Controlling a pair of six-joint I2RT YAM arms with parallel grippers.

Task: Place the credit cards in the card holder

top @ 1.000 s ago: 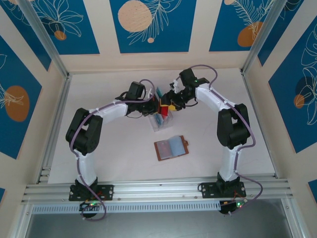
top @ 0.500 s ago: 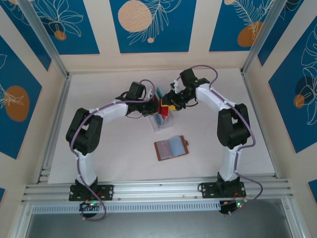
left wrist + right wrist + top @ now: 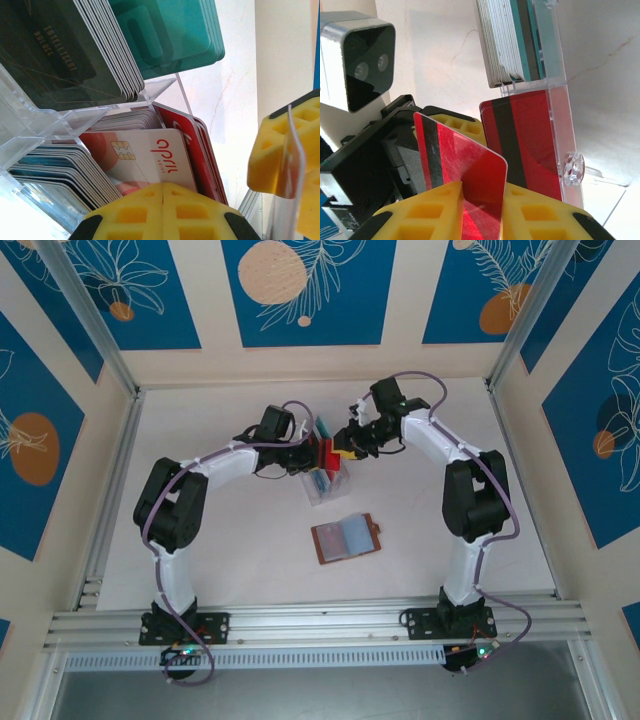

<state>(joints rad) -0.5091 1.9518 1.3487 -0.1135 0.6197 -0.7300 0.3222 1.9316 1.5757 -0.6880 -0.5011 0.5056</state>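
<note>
Right gripper clamped a red card at the clear rack; left gripper had jaws together beside it. Card holder lay open, near-side of rack. Risk: edge-only pinch, card could pivot out.

Bright, even light casts soft shadows on the table; sheen streaks the red card.

Lab cell w/ alu frame

White bench, brown leather card holder lying open, clear plastic slotted rack just behind it, left fingers and right fingers over the rack, red plastic card between them
</note>
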